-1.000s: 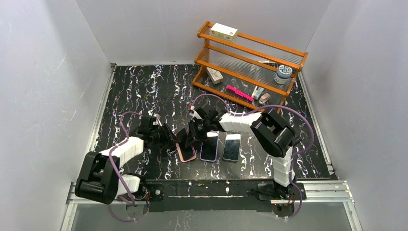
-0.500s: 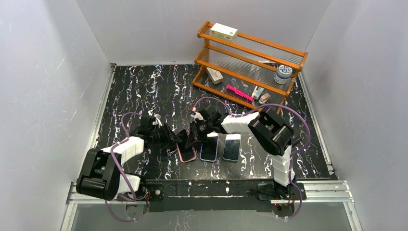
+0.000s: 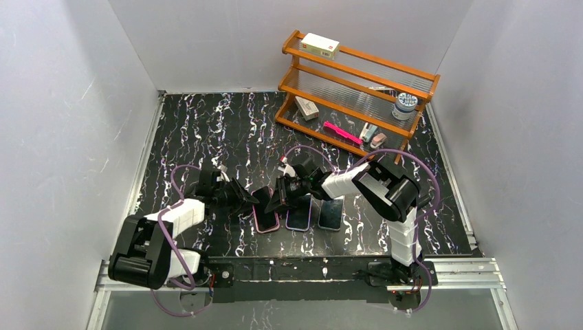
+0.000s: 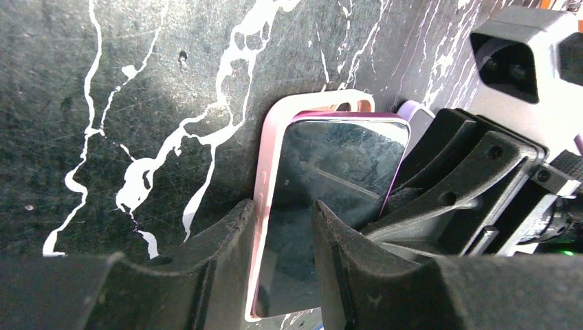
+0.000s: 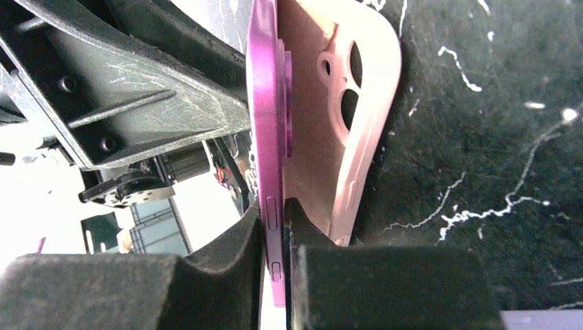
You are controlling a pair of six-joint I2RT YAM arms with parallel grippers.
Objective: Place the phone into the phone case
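Note:
A pale pink phone case (image 4: 264, 180) lies open side up on the black marbled table. The purple phone (image 4: 337, 161), with its dark screen up, stands tilted in it: the left edge sits against the case's wall and the right edge is lifted. My right gripper (image 5: 276, 206) is shut on the phone's lifted side edge (image 5: 264, 103), with the case's camera cutouts (image 5: 337, 89) just behind. My left gripper (image 4: 282, 206) is open and straddles the case's left wall, one finger outside it and one over the screen. In the top view both grippers (image 3: 245, 199) (image 3: 278, 199) meet over the case (image 3: 265, 221).
Two more phones (image 3: 299, 214) (image 3: 331, 212) lie side by side right of the case. A wooden shelf (image 3: 357, 86) with small items stands at the back right. Grey walls enclose the table on the left, right and back.
The right gripper has turned a little over the case. The left gripper's jaws have narrowed a little around the case's wall.

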